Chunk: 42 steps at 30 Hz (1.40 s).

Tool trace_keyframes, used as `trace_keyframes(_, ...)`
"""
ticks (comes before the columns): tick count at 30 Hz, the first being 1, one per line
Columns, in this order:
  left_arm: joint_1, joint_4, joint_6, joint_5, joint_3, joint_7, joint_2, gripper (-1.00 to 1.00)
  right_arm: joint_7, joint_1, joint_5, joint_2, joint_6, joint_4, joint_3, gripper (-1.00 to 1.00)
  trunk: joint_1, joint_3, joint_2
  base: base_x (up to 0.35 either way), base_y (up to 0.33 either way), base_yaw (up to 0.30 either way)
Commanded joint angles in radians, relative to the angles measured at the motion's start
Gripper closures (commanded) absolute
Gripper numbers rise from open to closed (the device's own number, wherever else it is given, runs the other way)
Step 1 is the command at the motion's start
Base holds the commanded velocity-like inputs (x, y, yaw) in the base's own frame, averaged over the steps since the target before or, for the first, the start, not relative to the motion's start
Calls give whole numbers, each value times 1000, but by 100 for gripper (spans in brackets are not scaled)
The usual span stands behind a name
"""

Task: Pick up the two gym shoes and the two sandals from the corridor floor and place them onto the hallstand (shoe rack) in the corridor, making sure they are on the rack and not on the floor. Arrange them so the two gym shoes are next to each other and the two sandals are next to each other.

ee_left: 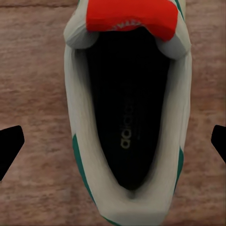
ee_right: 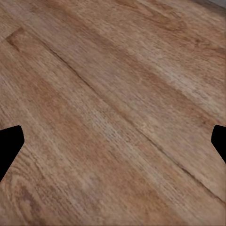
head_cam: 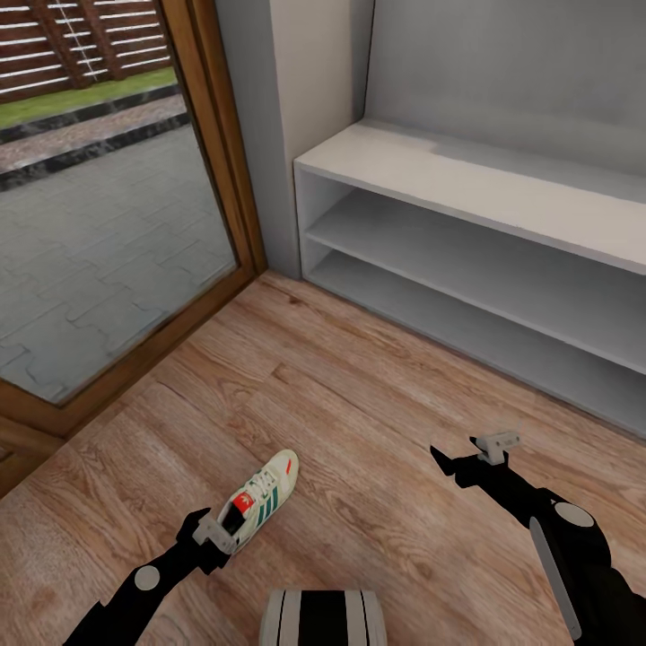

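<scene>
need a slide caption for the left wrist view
Open left gripper poised directly over a gym shoe on the wood floor, fingertips either side of its heel opening.

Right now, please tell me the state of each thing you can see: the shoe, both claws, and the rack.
Gym shoe: upright on the wood floor, not on the rack, opening facing up.
Left claw: open, fingers either side of the shoe's heel end, not closed on it.
Right claw: open, empty, above bare floor.
Shoe rack: both shelf bays and top hold nothing.
</scene>
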Motion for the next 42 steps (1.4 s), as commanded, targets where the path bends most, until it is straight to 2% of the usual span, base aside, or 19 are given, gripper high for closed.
trace_keyframes(1,0,0,-5,-8,-1,1,0,-100,5,0,0,0,6,-1,-2,-100,0,-2,0,0,0,0)
trace_keyframes(7,0,0,-5,-8,-1,1,0,-100,5,0,1,0,6,-1,-2,-100,0,-4,0,0,0,0)
trace_keyframes(19,0,-3,-5,-8,-1,1,0,-100,5,0,1,0,6,-1,-1,-100,5,-55,-3,0,0,0)
trace_keyframes(29,0,-7,-5,-8,-1,1,0,-100,5,0,1,0,6,-1,-2,-100,5,-66,-3,0,0,0)
trace_keyframes(42,0,-8,-4,-8,-1,2,0,-100,5,0,1,0,6,-1,-2,-100,5,-69,-3,0,0,0)
